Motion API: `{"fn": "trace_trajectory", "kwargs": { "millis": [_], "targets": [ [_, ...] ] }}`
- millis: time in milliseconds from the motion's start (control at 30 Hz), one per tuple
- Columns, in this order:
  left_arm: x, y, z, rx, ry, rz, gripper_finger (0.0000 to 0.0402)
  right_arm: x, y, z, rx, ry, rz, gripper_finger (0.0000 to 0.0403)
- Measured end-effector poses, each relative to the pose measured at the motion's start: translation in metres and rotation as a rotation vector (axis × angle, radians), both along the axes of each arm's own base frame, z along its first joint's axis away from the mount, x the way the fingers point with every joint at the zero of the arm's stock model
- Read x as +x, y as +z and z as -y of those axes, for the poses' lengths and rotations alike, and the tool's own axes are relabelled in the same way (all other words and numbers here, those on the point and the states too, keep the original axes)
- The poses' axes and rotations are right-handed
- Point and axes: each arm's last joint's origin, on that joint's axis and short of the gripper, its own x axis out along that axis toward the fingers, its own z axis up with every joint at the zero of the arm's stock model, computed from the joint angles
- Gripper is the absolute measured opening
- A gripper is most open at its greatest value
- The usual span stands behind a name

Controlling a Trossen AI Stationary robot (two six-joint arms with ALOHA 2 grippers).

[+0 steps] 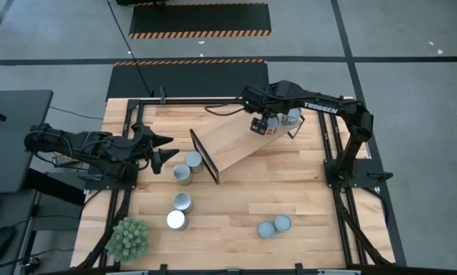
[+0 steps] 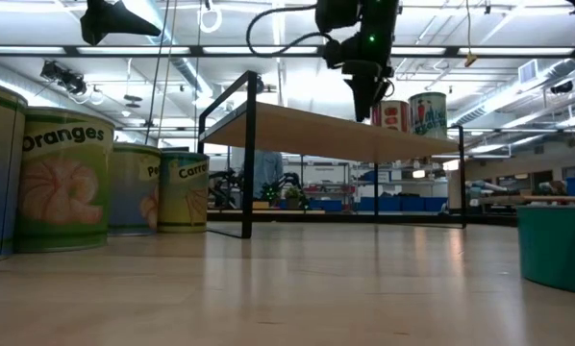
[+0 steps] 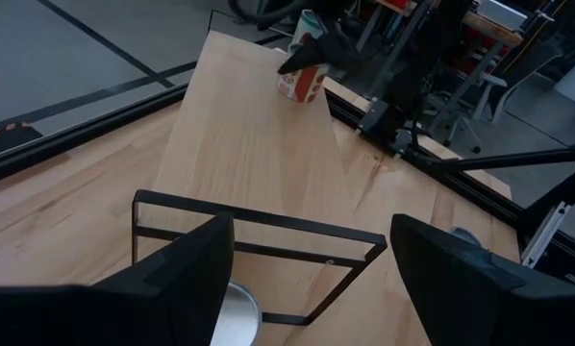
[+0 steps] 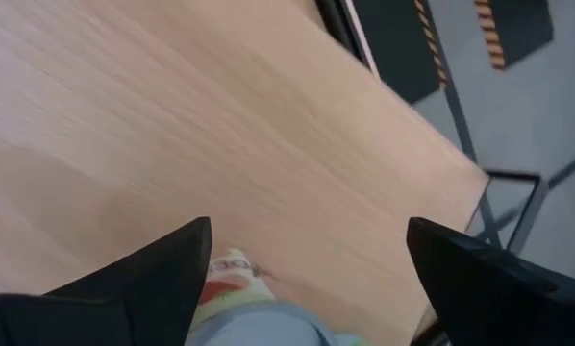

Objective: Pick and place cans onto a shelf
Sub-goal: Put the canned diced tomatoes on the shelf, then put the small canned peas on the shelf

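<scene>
The shelf [image 1: 236,141] lies slantwise on the table, a light-wood plank on black end frames. Two cans [image 1: 290,116] stand on its far right end; in the low view they are a red-labelled can [image 2: 395,115] and a green one [image 2: 428,112]. My right gripper [image 1: 259,126] hangs open over that end, pointing steeply down, with a can's pale top [image 4: 259,322] between its fingers. My left gripper [image 1: 165,149] waits open off the shelf's left end frame [image 3: 259,226]. Several cans [image 1: 183,174] stand on the tabletop. My right gripper stands over a can on the shelf, one finger on either side of the can's top [image 4: 235,269]. Whether either finger touches it, I cannot tell.
A spiky green plant [image 1: 128,238] sits at the near left corner. Two cans [image 1: 274,226] stand near the front right, two more [image 1: 179,211] front left. Black rails [image 1: 332,153] frame the table's sides. A can [image 3: 235,312] shows just outside the shelf's left end.
</scene>
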Motion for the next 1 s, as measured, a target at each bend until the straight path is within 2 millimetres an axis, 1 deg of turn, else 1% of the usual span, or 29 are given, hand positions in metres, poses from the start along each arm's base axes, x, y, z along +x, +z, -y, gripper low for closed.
{"fn": "trace_trajectory", "kwargs": {
  "millis": [100, 267, 567, 700, 800, 900, 1000],
  "targets": [
    [0.0, 0.0, 0.0, 0.0, 0.0, 0.0, 0.0286, -0.004, -0.001, 0.002, 0.008, -0.045, -0.015, 0.0354],
    [0.0, 0.0, 0.0, 0.0, 0.0, 0.0, 0.0286, -0.01, -0.001, 0.002, -0.026, -0.088, -0.076, 0.0354],
    [0.0, 0.0, 0.0, 0.0, 0.0, 0.0, 0.0286, -0.007, 0.003, 0.0, -0.035, -0.079, -0.043, 0.0354],
    [0.0, 0.0, 0.0, 0.0, 0.0, 0.0, 0.0286, -0.002, 0.007, 0.001, -0.049, -0.049, 0.003, 0.0354],
    [0.0, 0.0, 0.0, 0.0, 0.0, 0.0, 0.0286, 0.0, 0.007, 0.0, -0.008, -0.029, 0.026, 0.0354],
    [0.0, 0.0, 0.0, 0.0, 0.0, 0.0, 0.0286, 0.006, 0.007, -0.007, 0.046, 0.03, 0.067, 0.0354],
    [0.0, 0.0, 0.0, 0.0, 0.0, 0.0, 0.0286, 0.014, 0.007, -0.02, 0.081, 0.13, 0.103, 0.0354]
  ]
}}
